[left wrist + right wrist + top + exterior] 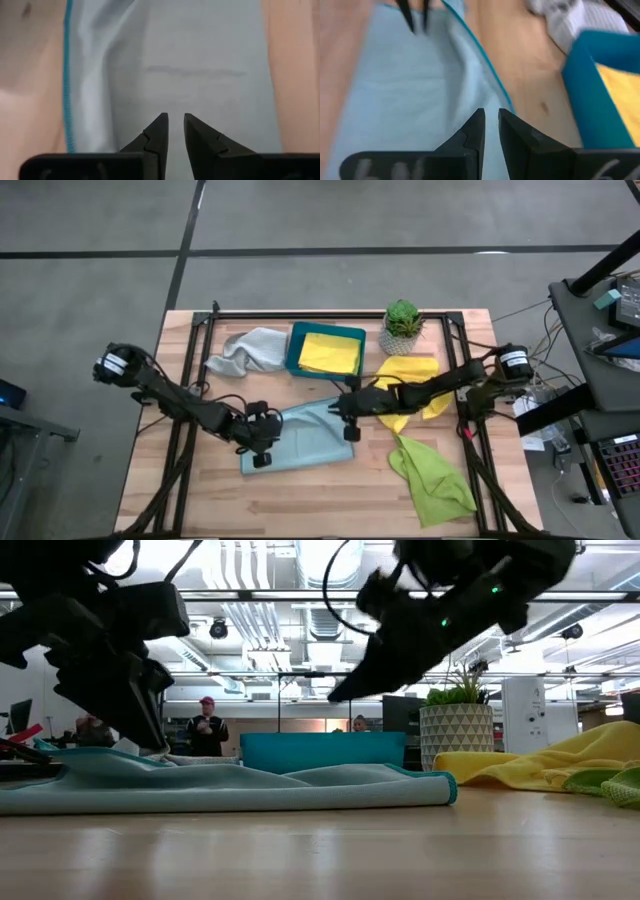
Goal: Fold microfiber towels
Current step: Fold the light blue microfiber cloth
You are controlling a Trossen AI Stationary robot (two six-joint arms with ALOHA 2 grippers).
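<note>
I'm working over the wooden table [200, 490], and the biggest cloth in play is the light blue towel [305, 438], lying spread directly under both grippers, partly folded with a soft ridge along its edge. The lime green towel [430, 475] lies crumpled well off to the right gripper's outer side, a yellow towel [410, 380] sits bunched just behind that arm, the pale grey towel [245, 350] is heaped beyond the left gripper, beside the teal tray [295, 345], and a second yellow towel [330, 352] lies folded in that tray. The potted plant [402, 326] stands just past the tray. The left gripper [175, 125] hovers over the blue cloth, fingers nearly together with a thin gap, nothing between them; right gripper [491, 120] is the same, close over the opposite end, empty. My read: these towels are light, limp, slightly grippy, and they'll drape and bunch. I'd pinch the blue one at the stitched corners, one per gripper, low to the table.
</note>
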